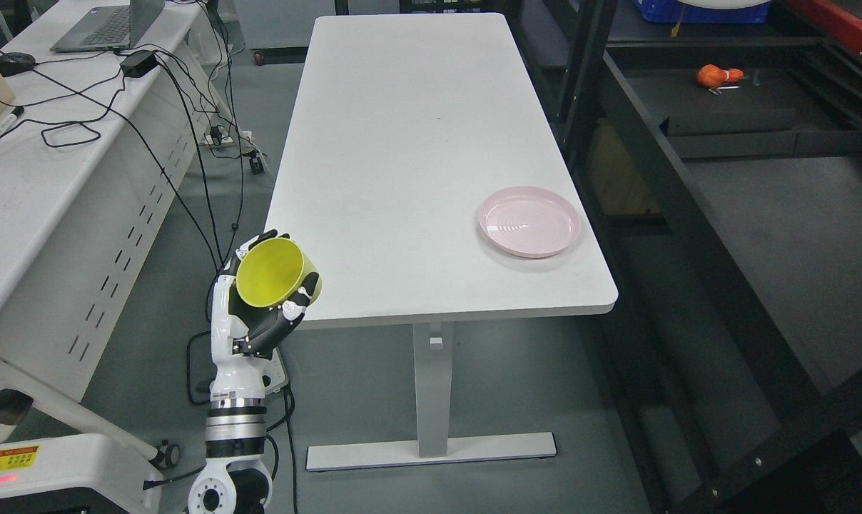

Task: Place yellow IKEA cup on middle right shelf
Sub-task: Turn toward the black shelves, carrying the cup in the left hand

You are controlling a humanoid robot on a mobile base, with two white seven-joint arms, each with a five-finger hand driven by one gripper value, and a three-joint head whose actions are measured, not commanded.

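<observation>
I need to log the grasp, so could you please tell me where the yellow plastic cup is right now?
In the head view, the yellow plastic cup sits lower left in the left hand, just off the white table's near-left corner.

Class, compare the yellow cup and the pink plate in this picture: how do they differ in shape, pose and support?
The yellow cup is deep and tall-walled; the pink plate is shallow and wide. The cup is tilted, its opening turned toward the camera; the plate lies flat. The cup is held by the left hand off the near-left corner of the white table; the plate rests on the table near its right edge. Both are round, plain-coloured and empty.
</observation>
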